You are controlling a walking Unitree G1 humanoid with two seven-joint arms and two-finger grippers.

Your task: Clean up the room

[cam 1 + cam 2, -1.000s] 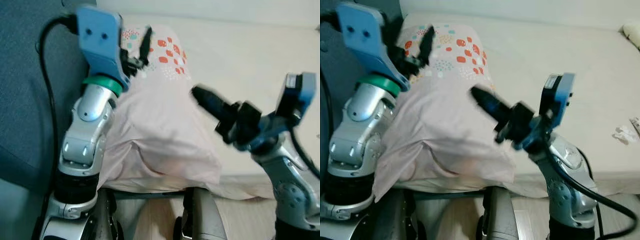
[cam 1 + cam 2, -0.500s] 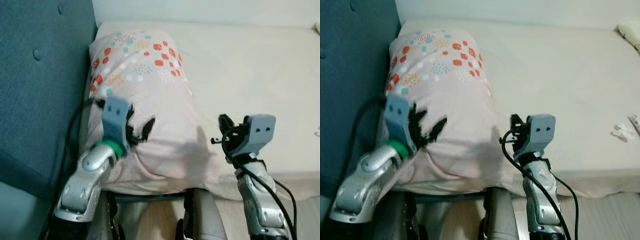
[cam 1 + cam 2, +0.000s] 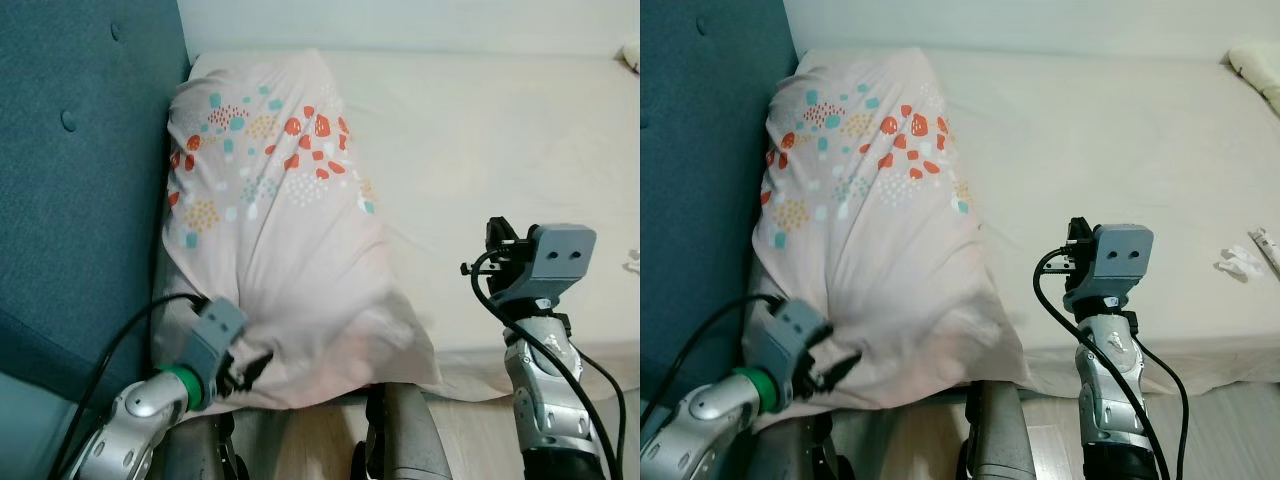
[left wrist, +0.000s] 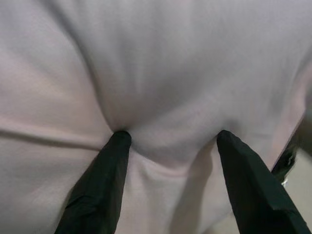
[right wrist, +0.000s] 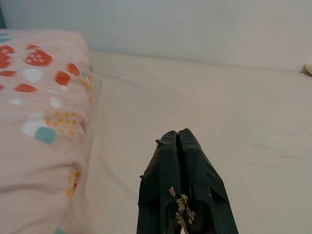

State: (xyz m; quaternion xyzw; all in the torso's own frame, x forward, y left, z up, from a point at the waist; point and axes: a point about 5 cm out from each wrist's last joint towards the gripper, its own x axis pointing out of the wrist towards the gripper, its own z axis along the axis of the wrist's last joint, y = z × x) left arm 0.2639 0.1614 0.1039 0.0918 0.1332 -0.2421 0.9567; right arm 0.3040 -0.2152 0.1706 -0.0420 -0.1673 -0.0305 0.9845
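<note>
Directly ahead, a pale pink pillow printed with red, teal and orange spots lies lengthwise on a cream bed, its long side pressed against a dark teal padded headboard. The left gripper sits at the pillow's near lower corner with its two black fingers spread apart, both tips pushed into the soft fabric (which dimples around them). The right gripper is raised above the bare sheet to the right of the pillow, fingers pressed together and holding nothing. A small crumpled white scrap rests near the bed's right edge.
</note>
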